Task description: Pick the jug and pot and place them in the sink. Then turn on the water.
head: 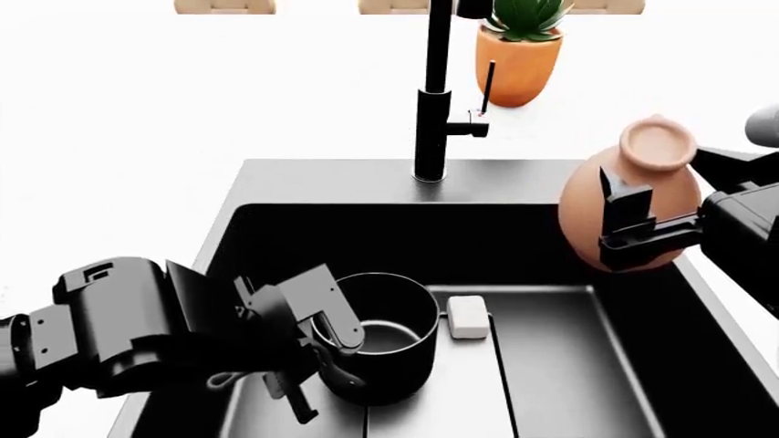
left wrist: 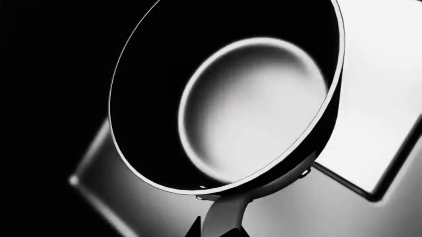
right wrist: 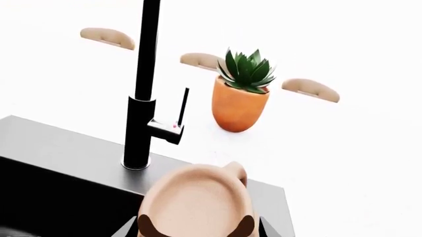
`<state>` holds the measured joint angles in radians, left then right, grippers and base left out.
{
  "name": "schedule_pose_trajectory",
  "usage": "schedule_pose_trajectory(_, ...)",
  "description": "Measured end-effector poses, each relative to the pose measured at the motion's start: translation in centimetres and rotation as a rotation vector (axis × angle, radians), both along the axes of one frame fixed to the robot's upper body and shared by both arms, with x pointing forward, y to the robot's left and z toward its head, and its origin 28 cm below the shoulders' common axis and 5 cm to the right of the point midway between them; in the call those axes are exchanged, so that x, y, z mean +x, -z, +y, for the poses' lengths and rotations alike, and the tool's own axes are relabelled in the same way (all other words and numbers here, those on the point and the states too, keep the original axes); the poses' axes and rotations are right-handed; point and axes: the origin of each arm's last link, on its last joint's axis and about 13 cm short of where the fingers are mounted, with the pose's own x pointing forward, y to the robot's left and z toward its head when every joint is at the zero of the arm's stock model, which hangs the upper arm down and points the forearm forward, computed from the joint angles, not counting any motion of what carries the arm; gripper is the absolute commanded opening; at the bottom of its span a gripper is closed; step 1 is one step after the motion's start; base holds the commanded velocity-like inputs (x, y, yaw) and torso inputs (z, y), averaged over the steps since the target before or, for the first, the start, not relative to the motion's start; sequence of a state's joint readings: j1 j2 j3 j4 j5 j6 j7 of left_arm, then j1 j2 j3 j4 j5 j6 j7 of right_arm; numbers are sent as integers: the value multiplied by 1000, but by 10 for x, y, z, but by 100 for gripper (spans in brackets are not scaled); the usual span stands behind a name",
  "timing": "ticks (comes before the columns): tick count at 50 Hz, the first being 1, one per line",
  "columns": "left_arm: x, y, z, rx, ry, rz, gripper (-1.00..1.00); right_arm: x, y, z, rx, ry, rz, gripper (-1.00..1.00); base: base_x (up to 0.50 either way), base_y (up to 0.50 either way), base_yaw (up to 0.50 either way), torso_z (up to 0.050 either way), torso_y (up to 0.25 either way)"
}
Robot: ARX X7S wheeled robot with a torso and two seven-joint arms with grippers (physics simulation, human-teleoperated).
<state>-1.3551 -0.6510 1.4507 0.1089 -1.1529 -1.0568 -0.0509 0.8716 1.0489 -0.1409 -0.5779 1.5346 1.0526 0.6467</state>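
Holding both task items at once: left gripper [head: 319,339] clamped on the pot [head: 387,336] at the root of its handle, jaws closed tight around that grey stem; right gripper [head: 633,228] closed on the belly of the jug [head: 633,205], dark jaws pressed against either side of the clay.

Judged as mid-placement. Pot already down inside the sink [head: 244,196], at or just above the basin floor, near a small pale drain block [head: 468,316]; contact with the floor not clear. Jug raised above the sink's right rim, not yet lowered.

Next, by estimate: easing the jug inward and down into the free right part of the basin, opening both sets of jaws, then reaching the slim lever on the tap [head: 435,91]. No stream visible yet.

Pot: glossy black cylinder, thin bright rim, pale grey smooth bottom in the left wrist view. Jug: matte terracotta, round-bellied, flared round mouth, likely slippery under a hard pinch. Sink: dark matte, rectangular. Beyond on the white tabletop, an orange planter [right wrist: 240,103] with a spiky green plant.
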Motion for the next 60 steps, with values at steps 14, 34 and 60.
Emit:
schedule_pose_trajectory(14, 2, 1, -2, 5, 5, -6, 100, 0, 2, -1, 4, 2, 5, -100, 0, 0, 0, 1, 2)
schedule_pose_trajectory(34, 4, -12, -1, -65, -40, -4, 100, 0, 3, -1, 7, 4, 5, -100, 0, 0, 0, 1, 1)
schedule_pose_trajectory(60, 10, -46, 6, -334, -214, 67, 100, 0, 4, -1, 8, 9, 10, -100, 0, 0, 0, 0, 1)
